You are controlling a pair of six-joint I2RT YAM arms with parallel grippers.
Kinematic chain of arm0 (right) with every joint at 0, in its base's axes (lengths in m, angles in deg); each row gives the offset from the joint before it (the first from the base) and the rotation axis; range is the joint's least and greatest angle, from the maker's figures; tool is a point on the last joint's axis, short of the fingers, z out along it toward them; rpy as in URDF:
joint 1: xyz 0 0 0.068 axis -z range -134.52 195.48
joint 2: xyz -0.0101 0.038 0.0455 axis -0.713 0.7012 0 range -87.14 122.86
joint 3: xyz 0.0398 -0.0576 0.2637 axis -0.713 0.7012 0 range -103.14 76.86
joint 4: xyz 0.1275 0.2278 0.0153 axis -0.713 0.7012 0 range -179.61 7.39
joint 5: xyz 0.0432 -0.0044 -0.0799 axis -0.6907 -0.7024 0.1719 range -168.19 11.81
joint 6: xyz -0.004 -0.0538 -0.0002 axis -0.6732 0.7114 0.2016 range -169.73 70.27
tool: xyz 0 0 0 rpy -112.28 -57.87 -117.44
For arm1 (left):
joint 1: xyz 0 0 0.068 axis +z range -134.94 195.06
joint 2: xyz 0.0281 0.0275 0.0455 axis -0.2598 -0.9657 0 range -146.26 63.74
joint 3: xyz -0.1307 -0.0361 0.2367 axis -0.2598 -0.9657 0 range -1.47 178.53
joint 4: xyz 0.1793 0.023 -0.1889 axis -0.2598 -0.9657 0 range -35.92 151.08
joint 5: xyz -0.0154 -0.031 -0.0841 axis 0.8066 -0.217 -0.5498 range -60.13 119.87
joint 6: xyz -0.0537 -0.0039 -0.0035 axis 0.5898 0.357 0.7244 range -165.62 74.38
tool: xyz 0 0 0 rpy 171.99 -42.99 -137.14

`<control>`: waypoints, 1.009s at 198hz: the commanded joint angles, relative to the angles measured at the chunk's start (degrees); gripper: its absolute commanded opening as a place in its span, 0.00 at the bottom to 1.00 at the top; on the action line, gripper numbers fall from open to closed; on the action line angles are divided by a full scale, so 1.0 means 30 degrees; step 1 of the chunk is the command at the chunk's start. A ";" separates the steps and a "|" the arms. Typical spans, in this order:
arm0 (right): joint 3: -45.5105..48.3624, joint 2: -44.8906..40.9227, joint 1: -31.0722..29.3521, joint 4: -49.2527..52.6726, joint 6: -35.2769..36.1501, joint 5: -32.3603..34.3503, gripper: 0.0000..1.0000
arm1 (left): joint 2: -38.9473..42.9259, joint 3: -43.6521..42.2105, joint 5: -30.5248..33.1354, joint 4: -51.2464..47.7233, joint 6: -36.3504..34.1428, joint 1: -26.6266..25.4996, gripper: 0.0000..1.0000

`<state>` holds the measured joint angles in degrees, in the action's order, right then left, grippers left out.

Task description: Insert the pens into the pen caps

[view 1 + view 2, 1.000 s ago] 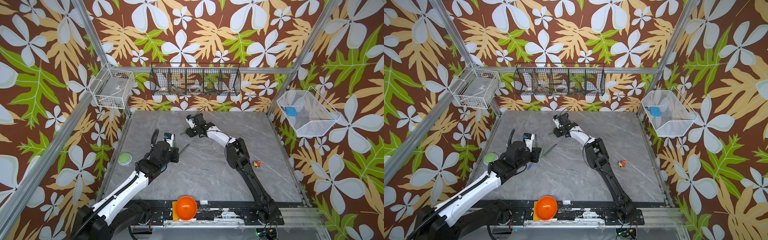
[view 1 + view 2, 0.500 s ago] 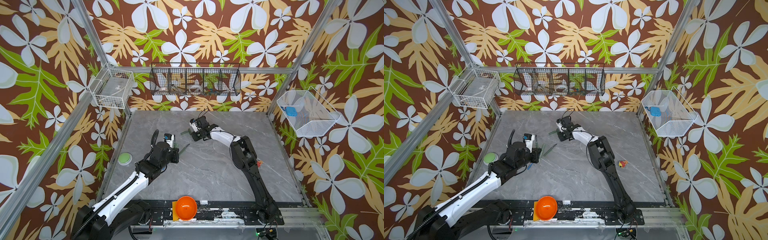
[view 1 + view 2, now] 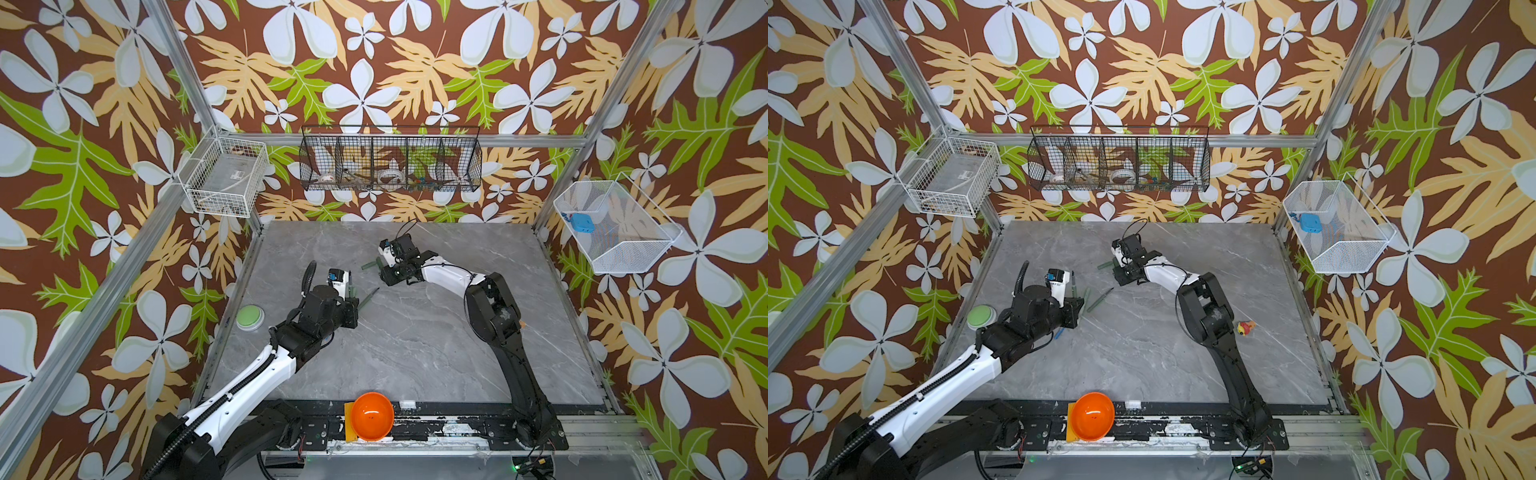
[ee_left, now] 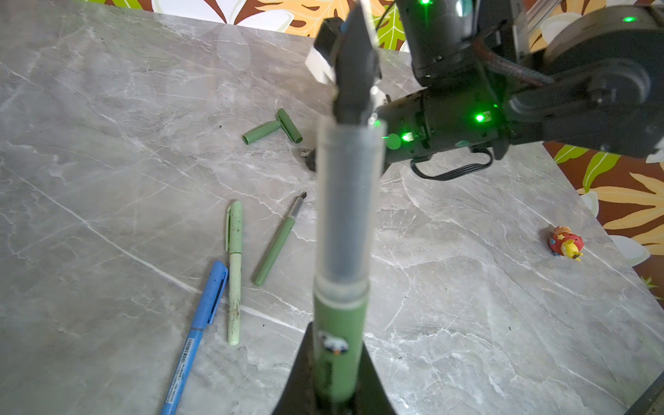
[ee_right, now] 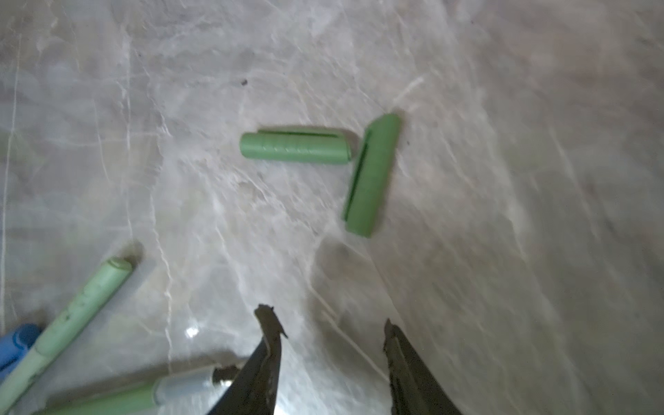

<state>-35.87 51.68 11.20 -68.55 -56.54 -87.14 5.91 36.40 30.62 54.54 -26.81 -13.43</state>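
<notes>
Left gripper (image 4: 336, 346), clasped pen (image 4: 343, 215), tip outward

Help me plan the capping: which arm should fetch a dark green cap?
Right. The right gripper hangs open near the two dark green caps; the left gripper is shut on a dark green pen.

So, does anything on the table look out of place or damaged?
Yes. A small red and yellow toy lies alone on the right arm's side of the table; it looks unrelated to this job. The right gripper also shows ragged, chipped fingertips.
</notes>
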 commanded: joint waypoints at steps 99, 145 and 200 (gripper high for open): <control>-0.3894 0.3098 -0.0417 0.0809 -0.0940 0.3500 0.47 | 0.0231 -0.0083 0.0218 0.0161 -0.0173 0.0063 0.00; -0.4538 0.3627 -0.0352 0.1181 -0.1169 0.3374 0.23 | 0.0288 -0.0112 0.0248 0.0157 -0.0109 0.0063 0.00; -0.0649 0.0874 -0.0042 0.0652 -0.1265 0.3362 0.00 | 0.0087 -0.0288 -0.0119 0.0798 -0.0189 0.0063 0.00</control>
<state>-42.49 57.43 10.72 -70.12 -60.17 -76.78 6.53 35.63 30.93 54.60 -27.23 -13.43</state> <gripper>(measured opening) 0.051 0.132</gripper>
